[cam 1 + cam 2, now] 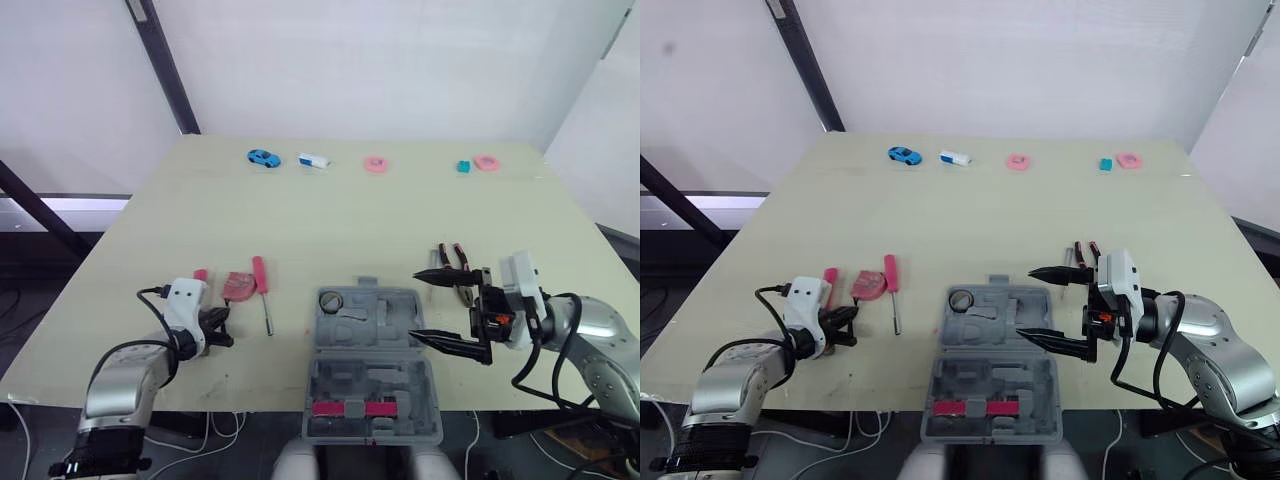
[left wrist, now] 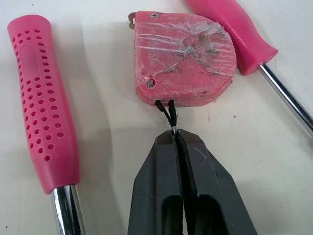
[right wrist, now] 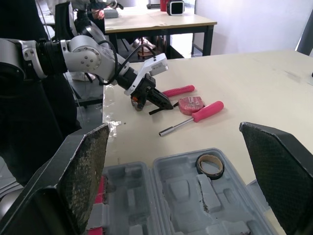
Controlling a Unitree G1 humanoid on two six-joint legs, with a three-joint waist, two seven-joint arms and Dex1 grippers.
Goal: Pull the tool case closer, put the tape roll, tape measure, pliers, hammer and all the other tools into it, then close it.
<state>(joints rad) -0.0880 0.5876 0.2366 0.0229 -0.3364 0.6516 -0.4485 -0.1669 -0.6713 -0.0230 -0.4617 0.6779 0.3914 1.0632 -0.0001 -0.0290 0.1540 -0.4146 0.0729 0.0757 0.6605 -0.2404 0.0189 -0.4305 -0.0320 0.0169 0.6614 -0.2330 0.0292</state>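
**Case open at near edge; two tools stowed, five outside**

The table carries the grey tool case at its near edge, lid laid back flat. The right gripper hangs over the case's right side, its jaws spread wide and empty. The left gripper sits left of the case, its jaws closed tight, pinching the black cord of the tape measure.

The pliers lie just beyond the right gripper. The screwdriver lies right of the tape measure, and a pink-handled tool lies left of it. The tape roll rests inside the case, at the lid's far left corner.
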